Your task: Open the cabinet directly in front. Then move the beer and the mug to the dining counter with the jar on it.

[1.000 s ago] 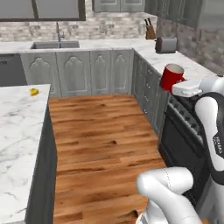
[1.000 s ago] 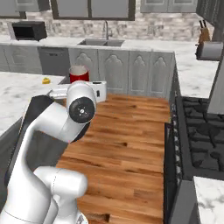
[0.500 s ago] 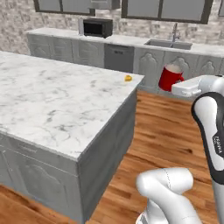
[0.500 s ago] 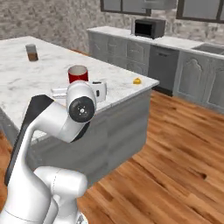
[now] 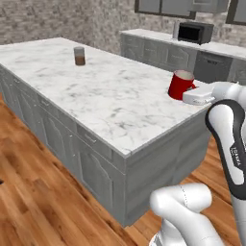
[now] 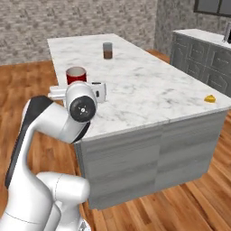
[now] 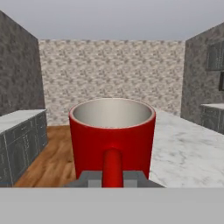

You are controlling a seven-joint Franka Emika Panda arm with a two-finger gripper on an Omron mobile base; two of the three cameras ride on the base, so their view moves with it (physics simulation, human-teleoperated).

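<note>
A red mug (image 5: 180, 84) hangs upright just over the near end of the dining counter (image 5: 105, 96), a long white marble island. My gripper (image 5: 190, 92) is shut on the mug's handle. From the right base view the mug (image 6: 76, 74) sits above the gripper (image 6: 76, 88) near the counter's (image 6: 149, 85) left edge. In the hand view the mug (image 7: 112, 131) is close up, its handle between the gripper's (image 7: 112, 177) tips. The jar (image 5: 79, 56) with brown contents stands far along the counter; it is the jar (image 6: 107, 50) beyond the mug. The beer is out of view.
A small yellow object (image 6: 210, 98) lies on the counter's right corner. Grey base cabinets with a black microwave (image 5: 194, 32) run along the back wall under grey upper wall cabinets (image 5: 163, 6). Wooden floor (image 5: 33, 192) surrounds the island.
The base has driven and turned, so both base views swung from the kitchen aisle to the marble island, now close ahead. The mug stays in the shut gripper.
</note>
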